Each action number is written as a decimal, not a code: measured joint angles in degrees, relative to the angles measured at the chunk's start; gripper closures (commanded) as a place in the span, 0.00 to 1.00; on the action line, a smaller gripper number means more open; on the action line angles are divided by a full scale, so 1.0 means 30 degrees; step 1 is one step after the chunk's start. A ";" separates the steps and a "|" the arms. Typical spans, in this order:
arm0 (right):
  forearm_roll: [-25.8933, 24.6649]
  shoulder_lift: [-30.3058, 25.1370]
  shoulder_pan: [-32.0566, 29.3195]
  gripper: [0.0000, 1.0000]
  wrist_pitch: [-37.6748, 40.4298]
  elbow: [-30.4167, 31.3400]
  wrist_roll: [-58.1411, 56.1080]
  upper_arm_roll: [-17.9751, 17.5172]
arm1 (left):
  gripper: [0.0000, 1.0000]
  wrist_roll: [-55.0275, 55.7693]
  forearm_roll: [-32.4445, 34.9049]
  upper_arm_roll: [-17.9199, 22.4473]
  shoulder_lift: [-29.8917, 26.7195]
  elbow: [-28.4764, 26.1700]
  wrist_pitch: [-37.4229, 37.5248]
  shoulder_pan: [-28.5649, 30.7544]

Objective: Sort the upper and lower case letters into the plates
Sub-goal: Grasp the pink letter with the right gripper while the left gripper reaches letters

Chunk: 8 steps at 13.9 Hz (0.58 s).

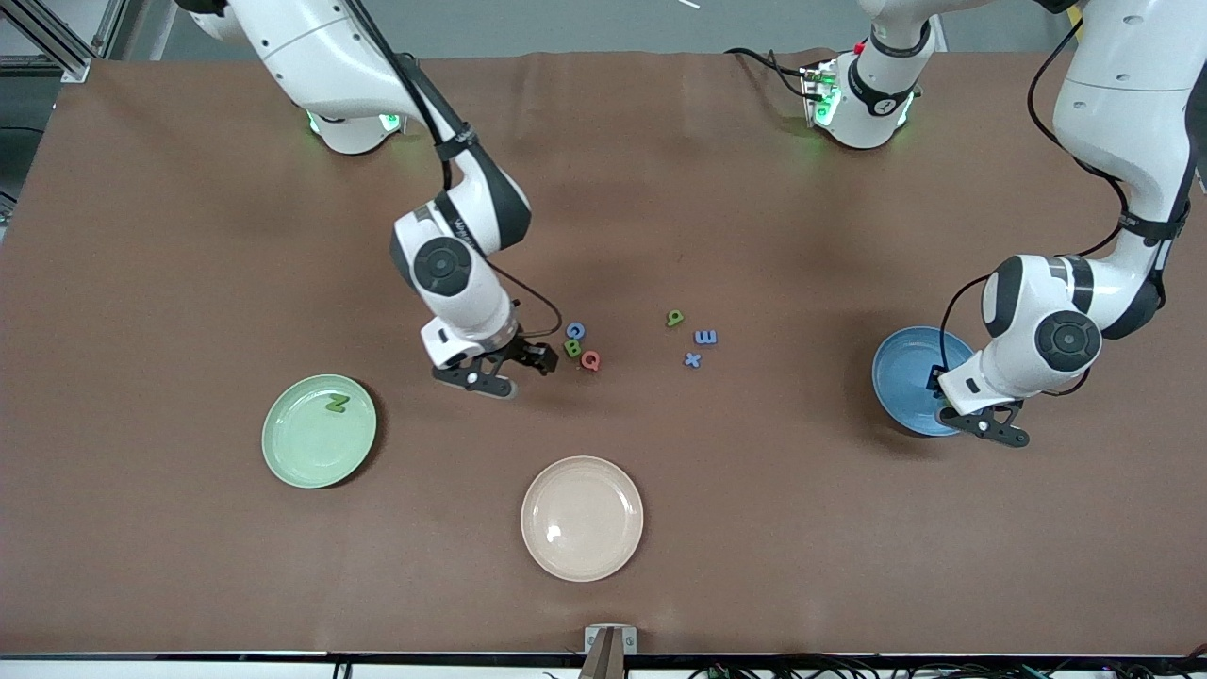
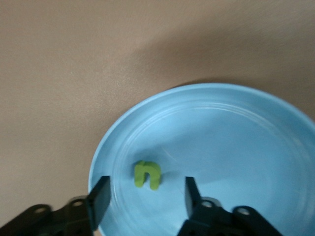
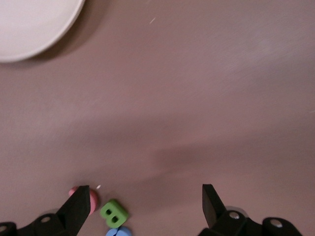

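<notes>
Three letters by right gripper: blue Q point(image 1: 575, 330), green B point(image 1: 572, 348), red Q point(image 1: 590, 359), bunched, touching.
Lowercase group: green b/q point(image 1: 674, 318), blue m point(image 1: 705, 337), blue x point(image 1: 693, 359), toward the left arm's end, loosely spaced.
Green plate point(image 1: 292, 453): holds N point(image 1: 337, 404) near rim, lying flat.
Blue plate point(image 2: 256, 142): holds n point(image 2: 147, 174) flat near rim.
Left gripper point(image 2: 147, 199): over blue plate, released, straddling n.
Right gripper point(image 3: 146, 206): spread wide, beside B, nothing held.
Cream plate point(image 1: 582, 556): nearest camera, open table around.

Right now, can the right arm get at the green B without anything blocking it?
Probably yes. The right gripper hangs open beside the green B, nothing between them. But the blue Q and pink Q crowd it, so the fingers may nudge them.
</notes>
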<state>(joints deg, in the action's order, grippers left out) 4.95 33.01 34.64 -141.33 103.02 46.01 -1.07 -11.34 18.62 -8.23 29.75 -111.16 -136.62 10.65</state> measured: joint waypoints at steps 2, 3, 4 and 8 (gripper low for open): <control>-0.0059 0.0894 0.1154 0.01 -0.0468 -0.0502 0.0299 0.0027 | 0.00 0.1252 -0.0340 -0.1249 -0.1095 0.0378 0.1862 -0.0016; -0.0198 0.1320 0.1696 0.03 -0.0575 -0.0913 0.0415 0.0073 | 0.00 0.2136 -0.0433 -0.2114 -0.1692 0.0686 0.3082 -0.0042; -0.0538 0.1690 0.2129 0.03 -0.0595 -0.1355 0.0500 0.0126 | 0.00 0.3091 -0.0499 -0.3117 -0.2183 0.1114 0.4343 -0.0066; -0.3070 0.2535 0.2846 0.05 -0.0595 -0.2437 0.0660 0.0214 | 0.00 0.5814 -0.0641 -0.6480 -0.2577 0.2512 0.6012 -0.0348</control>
<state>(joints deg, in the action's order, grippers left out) -4.26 40.61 43.18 -143.11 95.71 47.99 -0.43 6.10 16.70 -27.67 22.02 -103.62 -118.59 9.60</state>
